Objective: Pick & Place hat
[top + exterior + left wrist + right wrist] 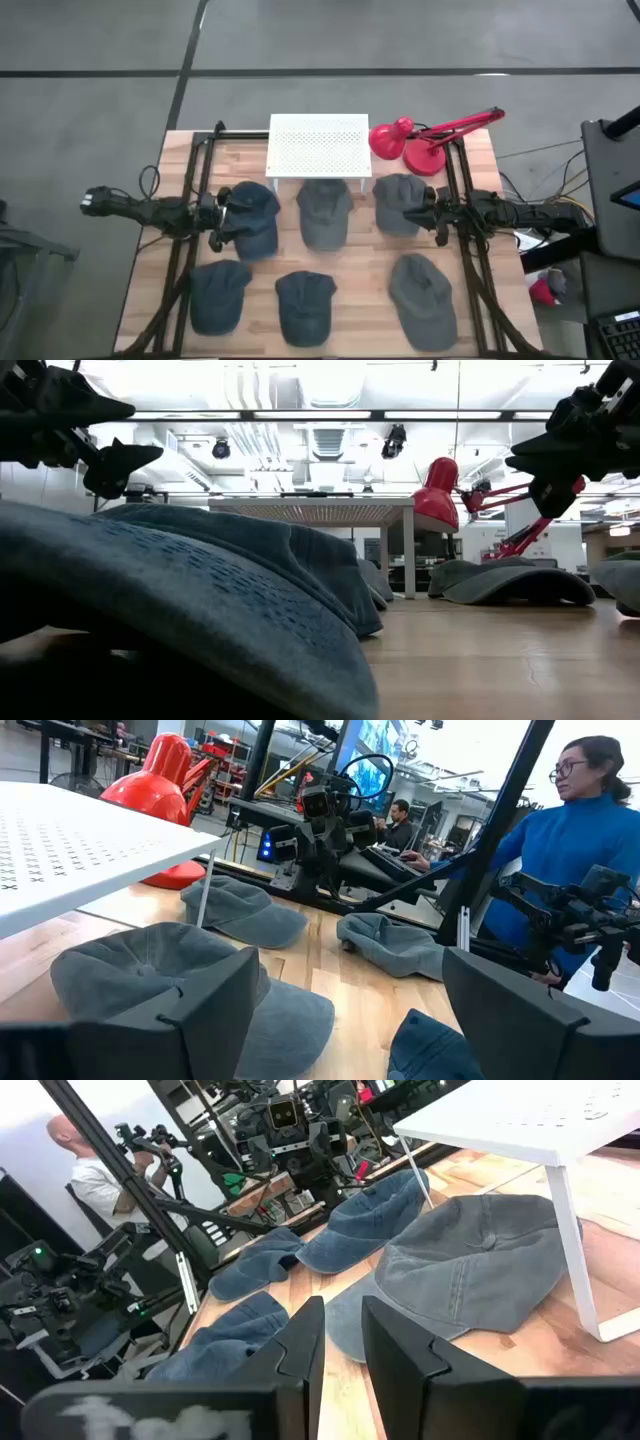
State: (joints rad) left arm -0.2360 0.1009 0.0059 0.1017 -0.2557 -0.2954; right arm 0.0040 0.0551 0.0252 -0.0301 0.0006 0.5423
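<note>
Six caps on the wooden table (480,150), two rows of three, w/ a white perforated stand (319,146) and a red desk lamp (425,140) at the far edge.

Left gripper (222,222) hangs over the near edge of the blue cap (252,218) in the far-left spot, fingers apart, nothing between them. Low view puts it above the fabric, not touching. That cap lies just ahead of and under the fingertips, toward table centre. Its long axis runs roughly far-to-near, w/ brim toward the near row, so across the arm's reach line, not along it. Left arm is the nearer one to it by far.

Right gripper (425,213) sits at the outer edge of the grey cap (398,204) in the far-right spot; fingers nearly together w/ only a narrow slit, empty in the right wrist view. It's off the table too. The middle grey cap (480,1270) lies ahead of it, partly under the stand's edge, brim toward the near side.

Judgement: the left looks set for a pick on the blue cap — needs to drop straight down & pinch crown fabric. Soft cloth, may bunch or slip.
</note>
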